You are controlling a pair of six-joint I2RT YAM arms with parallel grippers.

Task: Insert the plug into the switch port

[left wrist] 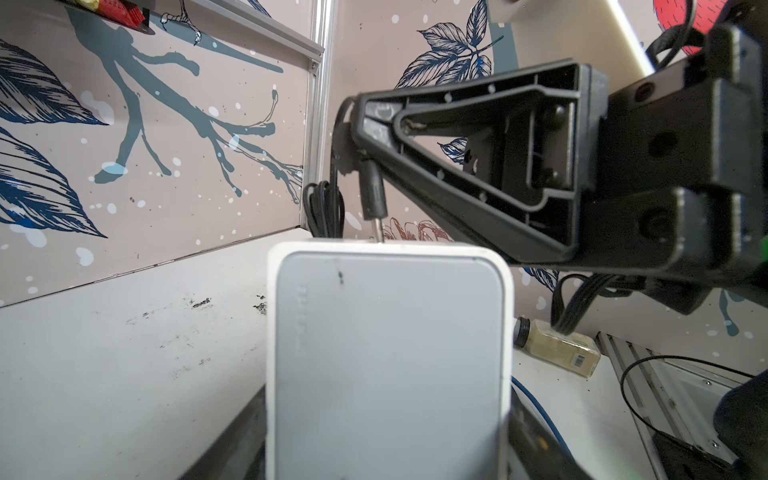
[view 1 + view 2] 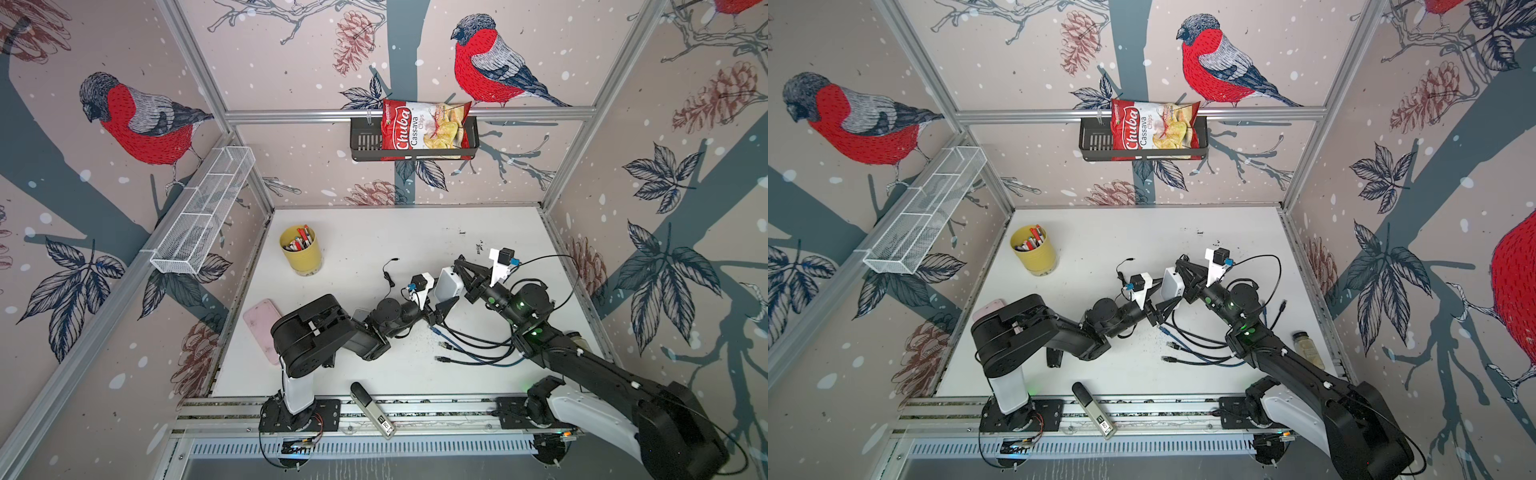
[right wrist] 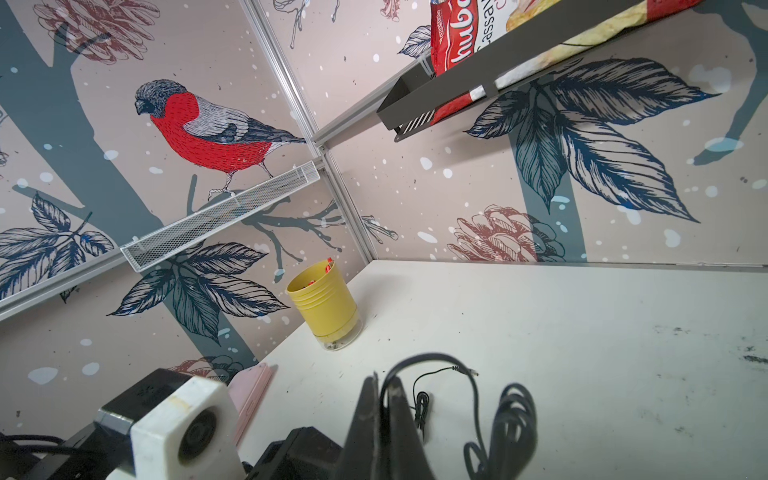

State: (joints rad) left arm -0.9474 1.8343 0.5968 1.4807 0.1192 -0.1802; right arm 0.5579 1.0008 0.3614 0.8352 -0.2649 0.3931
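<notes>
A white switch (image 1: 390, 353) stands between the two fingers of my left gripper (image 1: 386, 399), which is shut on it. It shows in both top views (image 2: 449, 284) (image 2: 1172, 284), held above the table's middle. My right gripper (image 1: 365, 120) is shut on a black barrel plug (image 1: 374, 195). The plug's metal tip meets the switch's far edge; the port itself is hidden. In the right wrist view the plug's cable (image 3: 415, 359) loops out of my shut right gripper (image 3: 384, 382). The two grippers (image 2: 444, 301) (image 2: 459, 262) sit tip to tip.
A yellow cup of markers (image 2: 301, 251) stands at the back left and a pink phone (image 2: 262, 324) lies by the left arm. Network cables (image 2: 469, 345) sprawl under the right arm. A grey remote (image 2: 372, 409) lies at the front edge, a bottle (image 2: 1308, 349) at the right.
</notes>
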